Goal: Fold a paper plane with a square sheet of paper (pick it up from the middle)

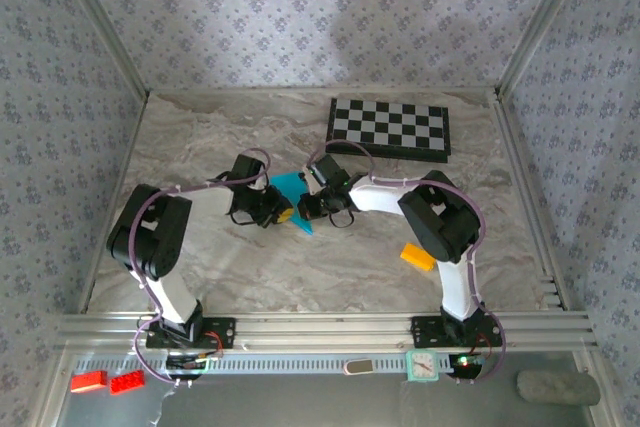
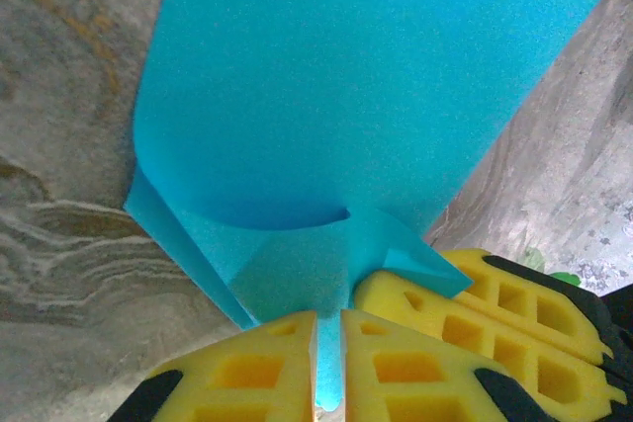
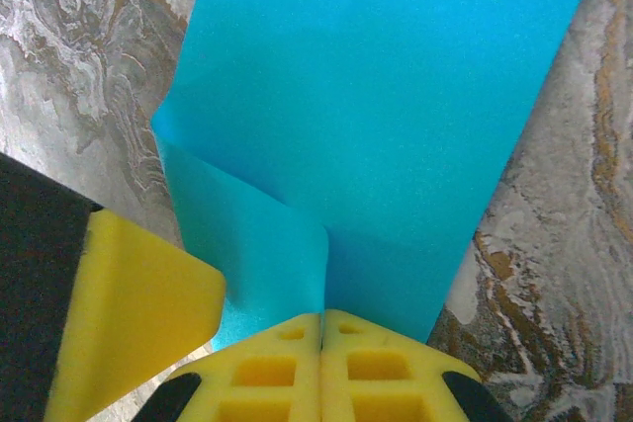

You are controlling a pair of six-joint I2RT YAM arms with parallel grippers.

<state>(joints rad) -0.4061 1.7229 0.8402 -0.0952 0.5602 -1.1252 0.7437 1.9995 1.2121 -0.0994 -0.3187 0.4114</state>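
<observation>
**Only the right gripper pinches the blue paper**

You see the sheet of paper [image 2: 346, 96] in the middle of the table [image 1: 250, 277], between the two arms, partly folded and not lying flat. One flap curls over near the fingers and a creased corner stands up beside it.

Your left gripper [image 2: 329, 343] has its yellow fingers almost pressed together, with a thin strip of blue showing in the gap, so it has not yet closed on the near edge of the paper. From there the paper spreads away from the fingertips, over the marble surface.

Your right gripper [image 3: 321, 343] has its fingers closed tight against each other, and the paper runs into their tips at a fold line; it pinches the paper. In the top view the two grippers stand very near each other, tip towards tip, at the near side of the paper.

The chessboard [image 1: 390, 127] lies well apart, at the far side, just right of centre. The yellow-orange block [image 1: 418, 256] lies on the table beside the right arm.
</observation>
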